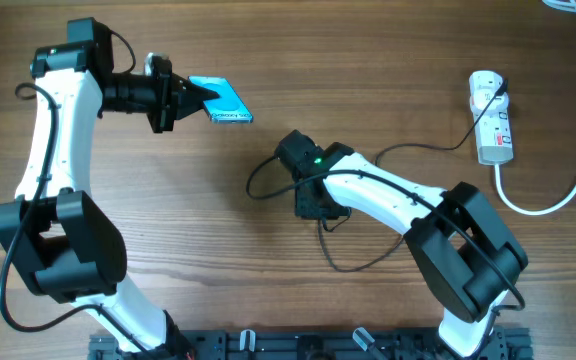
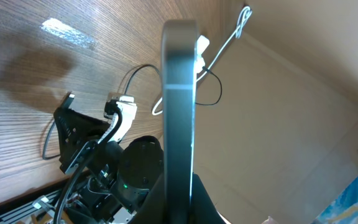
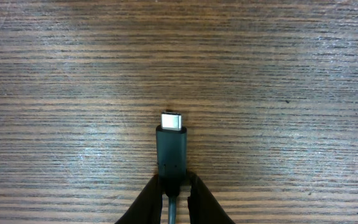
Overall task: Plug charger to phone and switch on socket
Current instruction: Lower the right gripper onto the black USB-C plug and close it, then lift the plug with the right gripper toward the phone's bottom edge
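Observation:
My left gripper (image 1: 196, 100) is shut on the phone (image 1: 224, 102) and holds it above the table at the upper left, turquoise screen showing. The left wrist view has the phone (image 2: 179, 106) edge-on, rising from between that gripper's (image 2: 179, 190) fingers. Near the table's middle, my right gripper (image 1: 318, 206) is closing on the charger (image 1: 423, 148). Its dark connector (image 3: 171, 146) sticks out past the right gripper (image 3: 174, 191), metal tip just above the wood. The thin black cable runs right to the white socket (image 1: 492, 120). The socket's switch is too small to read.
A black plug (image 1: 495, 95) sits in the socket's upper end. The socket's white lead (image 1: 568, 190) curves along the right edge of the table. Slack black cable loops left (image 1: 256, 182) and below (image 1: 353, 262) the right arm.

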